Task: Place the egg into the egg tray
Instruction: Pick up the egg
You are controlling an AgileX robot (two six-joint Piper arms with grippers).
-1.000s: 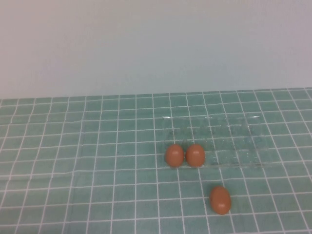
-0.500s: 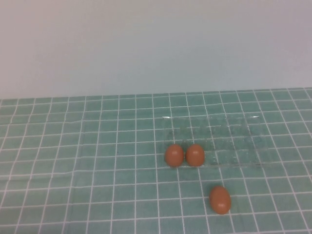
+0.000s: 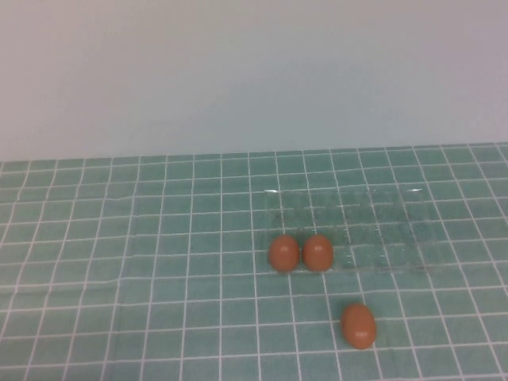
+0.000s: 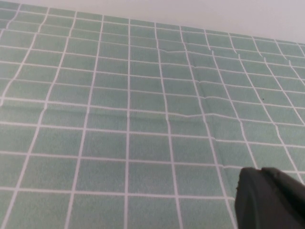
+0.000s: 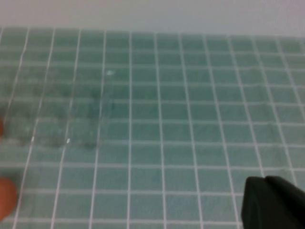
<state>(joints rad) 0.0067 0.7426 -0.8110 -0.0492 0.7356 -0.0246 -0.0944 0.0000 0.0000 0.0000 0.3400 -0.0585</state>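
High view: neither arm shows here. The counter [image 3: 159, 262], covered in a green cloth with a white grid, fills the lower half of the frame below a pale wall. The egg tray [image 3: 373, 226], clear and hard to make out apart from faint glints, lies right of centre. Two eggs [image 3: 283, 253] [image 3: 318, 252] sit side by side, touching or nearly so, at the tray's lower left corner; whether they rest in cups or just against the edge cannot be told. The egg [image 3: 358, 325] lies alone on the bare counter at the lower right of centre, apart from the tray and below it in the frame.

Left wrist view: only a dark piece of the left gripper [image 4: 269, 200] juts in at the lower right corner, over bare, slightly creased grid cloth. It touches and holds nothing visible; whether its fingers are open or closed cannot be told.

Right wrist view: a dark piece of the right gripper [image 5: 274, 202] sits at the lower right corner over the cloth, and again the state of the fingers cannot be told. The tray's faint glints [image 5: 66, 119] show at the left, and an orange-brown egg [image 5: 5, 196] peeks in at the lower left edge
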